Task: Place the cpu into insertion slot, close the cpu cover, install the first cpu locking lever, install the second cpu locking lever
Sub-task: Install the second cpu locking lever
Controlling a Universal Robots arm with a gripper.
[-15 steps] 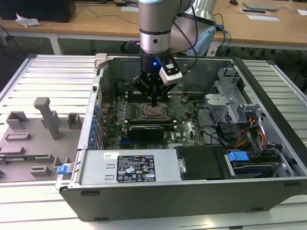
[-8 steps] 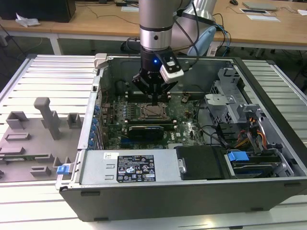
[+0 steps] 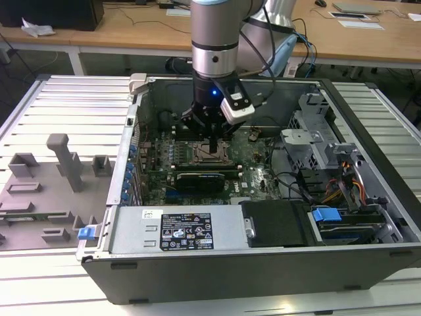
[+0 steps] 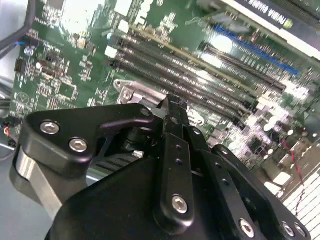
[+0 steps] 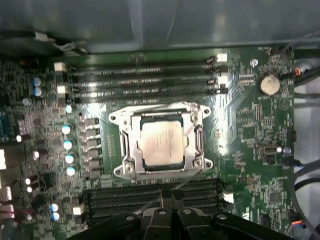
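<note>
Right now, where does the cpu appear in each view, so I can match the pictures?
Exterior view: the cpu is a small pale square on the motherboard, directly beneath the gripper, inside the open computer case.
First wrist view: pale square at picture centre, framed by the cpu cover.
Second wrist view: I cannot make the cpu out.
Shared landmark: the long memory slots beside the socket.

We find open room above the cpu cover [image 5: 161, 141], memory slots [image 5: 145, 80] flanking it on two sides, the hand [image 3: 212, 141] low over the socket, case walls [image 3: 135, 125] and drive cage [image 3: 312, 128] hemming side approach
</note>
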